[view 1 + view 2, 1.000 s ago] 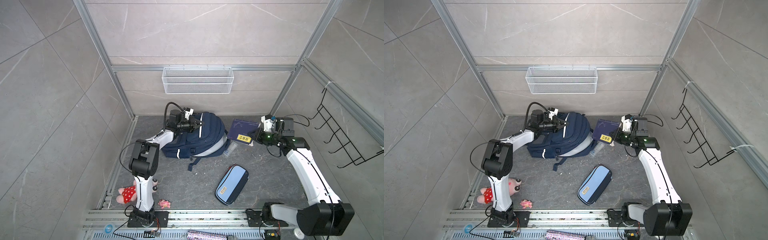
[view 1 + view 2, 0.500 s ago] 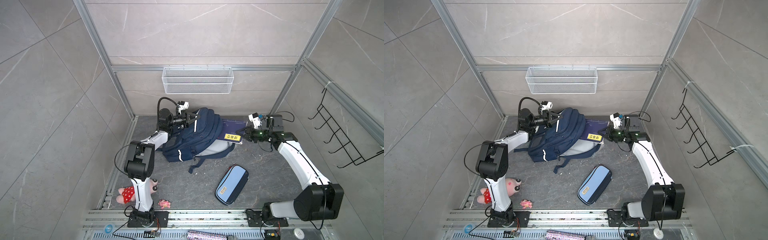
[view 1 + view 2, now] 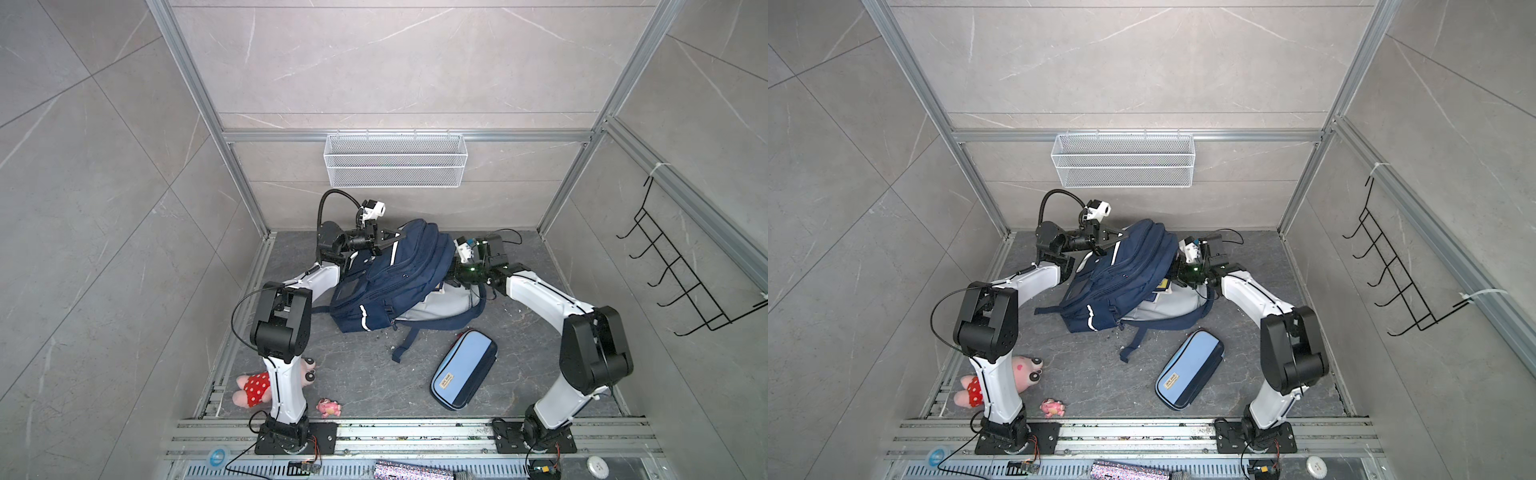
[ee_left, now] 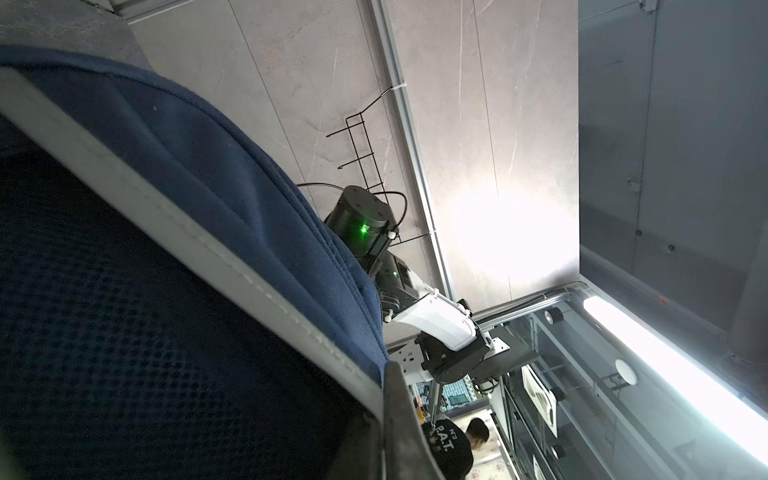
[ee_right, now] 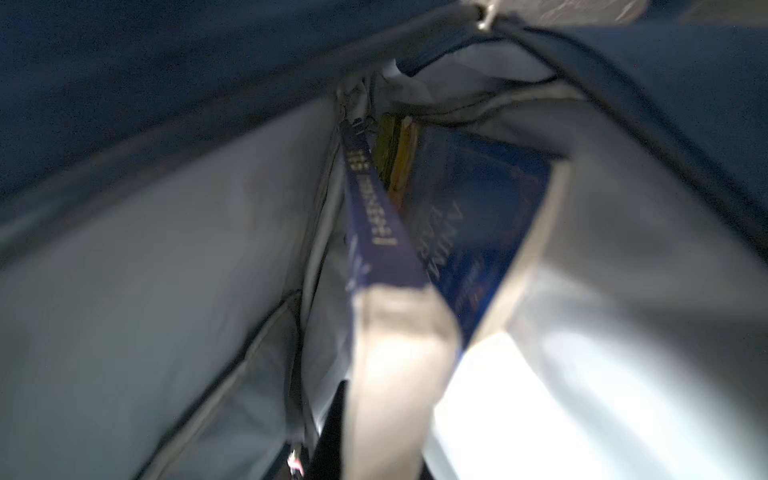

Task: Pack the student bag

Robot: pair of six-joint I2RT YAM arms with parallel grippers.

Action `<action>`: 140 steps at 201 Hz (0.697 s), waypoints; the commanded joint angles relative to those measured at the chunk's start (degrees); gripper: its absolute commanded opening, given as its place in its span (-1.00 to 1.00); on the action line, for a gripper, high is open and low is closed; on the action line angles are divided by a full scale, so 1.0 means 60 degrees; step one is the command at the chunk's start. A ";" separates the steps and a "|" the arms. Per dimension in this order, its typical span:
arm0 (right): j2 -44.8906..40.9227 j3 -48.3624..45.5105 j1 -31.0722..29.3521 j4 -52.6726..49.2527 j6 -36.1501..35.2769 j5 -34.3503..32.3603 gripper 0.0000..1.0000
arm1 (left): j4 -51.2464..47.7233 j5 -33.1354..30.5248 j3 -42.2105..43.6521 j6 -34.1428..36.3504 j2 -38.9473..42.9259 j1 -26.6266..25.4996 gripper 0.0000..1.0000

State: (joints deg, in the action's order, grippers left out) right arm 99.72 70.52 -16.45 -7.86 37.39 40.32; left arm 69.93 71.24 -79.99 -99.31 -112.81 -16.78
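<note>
In both top views the soft navy student bag [image 3: 386,282] slumps on the table [image 3: 353,374] under the wire basket [image 3: 395,160], its flap [image 3: 415,243] pinched tight and lifted by the left hand [image 3: 388,241]; the left wrist view shows woven cloth and a pale stitched stripe [image 4: 208,249], so that lift should hold steady. In the right wrist view the right hand [image 3: 455,277] looks clamped on a stiff navy book [image 5: 386,266], best slid flat along the smooth grey lining [image 5: 166,270]
</note>
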 commanded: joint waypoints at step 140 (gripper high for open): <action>0.2276 0.1128 -0.0584 0.0381 0.1619 -0.1864 -0.56 | 0.1836 -0.0465 -0.0768 -0.0056 0.0501 -0.0247 -1.00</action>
State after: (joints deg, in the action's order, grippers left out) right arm 112.62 74.94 -19.62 0.99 49.10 33.65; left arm 69.93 71.26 -79.99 -99.53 -112.86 -18.02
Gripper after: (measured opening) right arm 0.198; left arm 0.047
